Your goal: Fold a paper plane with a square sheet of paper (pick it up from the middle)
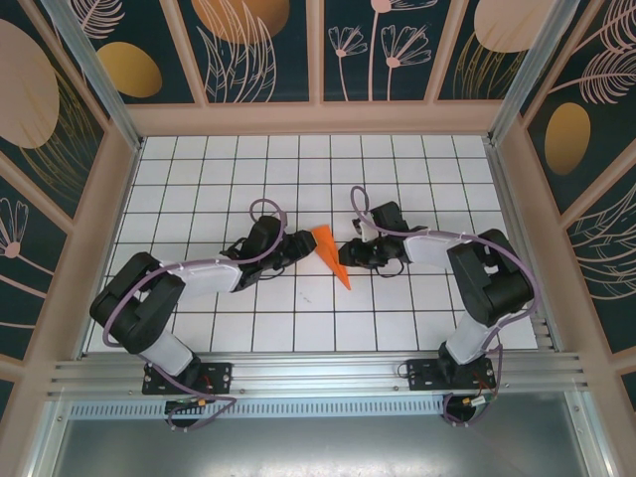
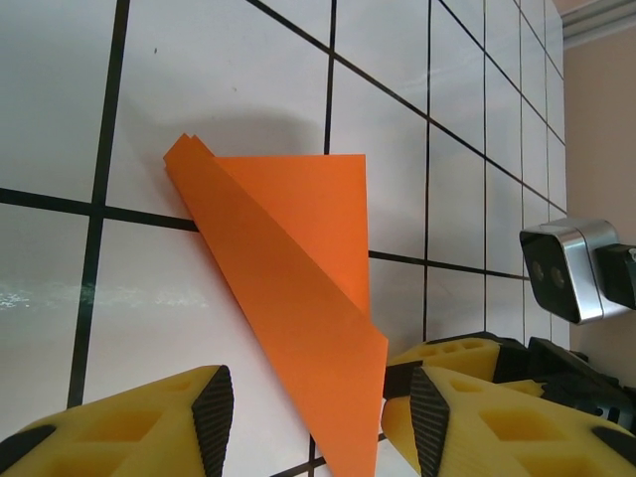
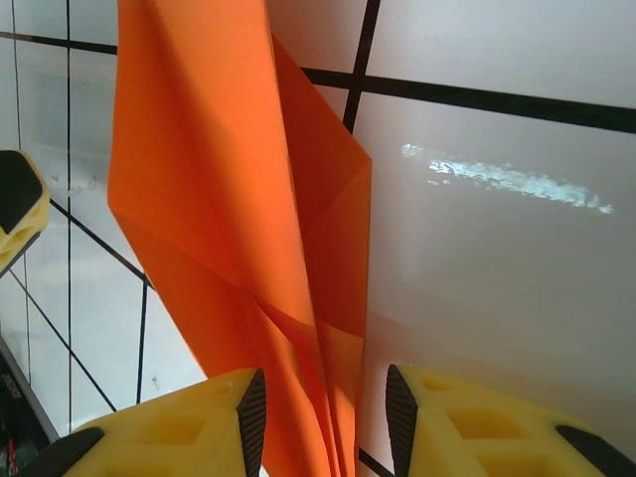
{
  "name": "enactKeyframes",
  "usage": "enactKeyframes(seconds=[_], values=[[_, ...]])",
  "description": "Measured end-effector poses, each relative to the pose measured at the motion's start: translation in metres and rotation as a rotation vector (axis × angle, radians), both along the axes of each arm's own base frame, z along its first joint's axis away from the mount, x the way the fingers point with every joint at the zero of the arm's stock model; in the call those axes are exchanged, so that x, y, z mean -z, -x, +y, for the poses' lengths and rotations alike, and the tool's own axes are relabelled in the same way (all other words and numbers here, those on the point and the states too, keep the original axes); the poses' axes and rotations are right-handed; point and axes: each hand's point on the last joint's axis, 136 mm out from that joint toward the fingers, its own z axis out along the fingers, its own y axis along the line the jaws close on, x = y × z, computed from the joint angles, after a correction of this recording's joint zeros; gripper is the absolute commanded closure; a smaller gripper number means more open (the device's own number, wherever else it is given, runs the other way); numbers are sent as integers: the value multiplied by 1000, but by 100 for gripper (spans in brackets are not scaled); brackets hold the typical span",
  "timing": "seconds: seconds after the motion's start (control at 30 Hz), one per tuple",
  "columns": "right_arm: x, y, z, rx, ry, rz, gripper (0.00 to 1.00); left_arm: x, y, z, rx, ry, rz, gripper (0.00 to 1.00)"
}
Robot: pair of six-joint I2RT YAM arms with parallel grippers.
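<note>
Creases are seen along the paper plane (image 1: 333, 260), which is laid on the white gridded table (image 1: 417, 179) between the two arms, its point turned toward the near edge. The left gripper (image 2: 320, 407) is held partly open, with space left on both sides of the orange paper lying in its gap. The right gripper (image 3: 323, 407) is likewise parted around the paper, not clamped on it.
</note>
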Motion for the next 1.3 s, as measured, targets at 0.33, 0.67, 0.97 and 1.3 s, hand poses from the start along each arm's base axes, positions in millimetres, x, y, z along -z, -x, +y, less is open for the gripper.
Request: enactKeyframes(seconds=[0.33,0.67,0.97,1.3], values=[[1,8,14,-63,3,-16,79,3,-1,-2,6,3,4,46],[-11,5,46,-102,160,-160,97,1,-3,9,-55,-11,-11,46],[-19,-8,23,22,398,-236,95,-15,-4,28,-147,4,-64,45],[-17,-12,17,74,442,-206,83,4,-10,7,-87,25,-19,52]])
